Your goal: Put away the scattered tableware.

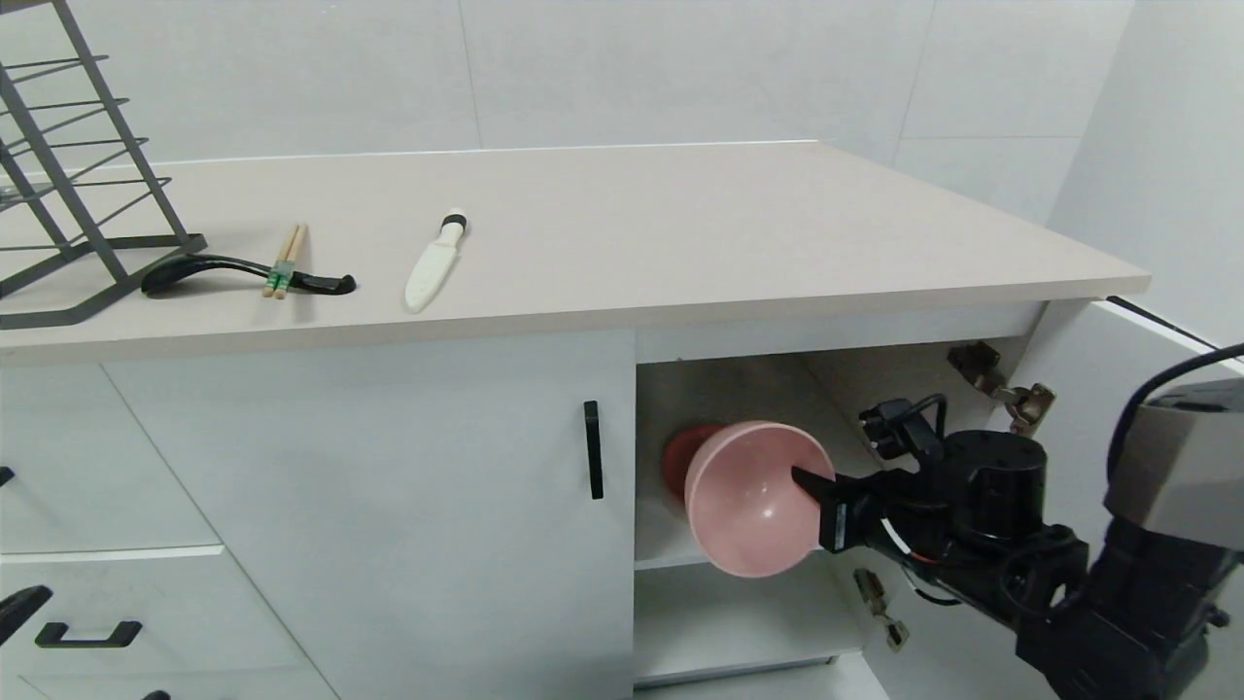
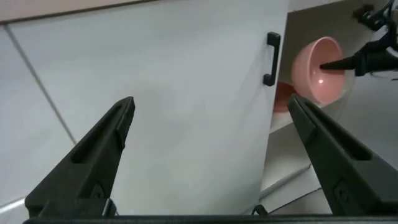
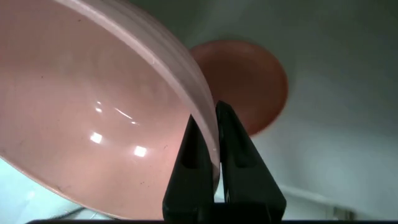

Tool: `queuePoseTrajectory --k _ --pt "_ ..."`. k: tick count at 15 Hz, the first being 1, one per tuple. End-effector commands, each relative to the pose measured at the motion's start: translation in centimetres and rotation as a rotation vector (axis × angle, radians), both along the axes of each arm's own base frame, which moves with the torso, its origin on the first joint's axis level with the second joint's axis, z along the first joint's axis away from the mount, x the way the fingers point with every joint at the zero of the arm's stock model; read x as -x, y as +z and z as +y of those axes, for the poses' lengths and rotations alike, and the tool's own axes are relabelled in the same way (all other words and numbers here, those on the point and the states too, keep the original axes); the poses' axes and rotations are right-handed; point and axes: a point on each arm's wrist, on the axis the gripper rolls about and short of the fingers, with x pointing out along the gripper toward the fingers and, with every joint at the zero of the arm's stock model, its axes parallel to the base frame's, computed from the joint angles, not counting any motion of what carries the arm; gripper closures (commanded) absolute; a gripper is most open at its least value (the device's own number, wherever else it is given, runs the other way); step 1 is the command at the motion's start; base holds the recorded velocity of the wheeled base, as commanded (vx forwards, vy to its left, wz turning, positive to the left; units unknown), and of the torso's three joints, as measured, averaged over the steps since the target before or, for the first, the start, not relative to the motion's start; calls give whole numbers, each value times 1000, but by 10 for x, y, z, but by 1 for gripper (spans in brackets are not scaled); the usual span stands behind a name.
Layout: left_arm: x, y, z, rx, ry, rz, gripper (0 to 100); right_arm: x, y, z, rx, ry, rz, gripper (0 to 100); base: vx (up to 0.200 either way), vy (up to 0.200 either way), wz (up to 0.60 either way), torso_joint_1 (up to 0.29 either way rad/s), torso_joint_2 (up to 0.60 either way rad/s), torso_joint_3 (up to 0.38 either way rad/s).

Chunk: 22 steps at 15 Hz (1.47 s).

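Note:
My right gripper (image 1: 809, 483) is shut on the rim of a pink bowl (image 1: 753, 498), which it holds tilted on its side in the open cabinet's mouth, above the shelf. In the right wrist view the fingers (image 3: 231, 163) pinch the pink bowl (image 3: 93, 106) rim. A red dish (image 1: 685, 457) stands behind it inside the cabinet; the red dish (image 3: 249, 84) sits on the shelf. On the counter lie a white knife (image 1: 432, 264), a pair of chopsticks (image 1: 284, 261) and a black ladle (image 1: 228, 270). My left gripper (image 2: 211, 124) is open, facing the shut cabinet door.
A dark wire dish rack (image 1: 73, 165) stands at the counter's left end. The cabinet's right door (image 1: 1118, 360) hangs open beside my right arm. A black handle (image 1: 592, 449) marks the shut left door; drawers with black pulls (image 1: 87, 637) sit lower left.

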Motion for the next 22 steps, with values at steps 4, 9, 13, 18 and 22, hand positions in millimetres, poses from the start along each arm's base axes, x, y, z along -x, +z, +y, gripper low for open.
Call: queuePoseTrajectory --k 4,9,13,18,22 --pt "21 -15 4 56 68 -33 0 -55 -45 8 6 -38 6 100 0 0 0 0 0 0" --pt "23 -19 3 53 114 -27 0 -85 -62 4 0 -80 -10 100 0 0 0 0 0 0" --pt "24 -27 4 40 118 24 0 -107 -66 5 -1 -98 -11 100 0 0 0 0 0 0" --pt "25 -35 4 32 117 81 0 -106 -69 3 14 -101 26 100 0 0 0 0 0 0" --pt "25 -39 4 19 120 122 0 -102 -72 2 24 -100 53 100 0 0 0 0 0 0"
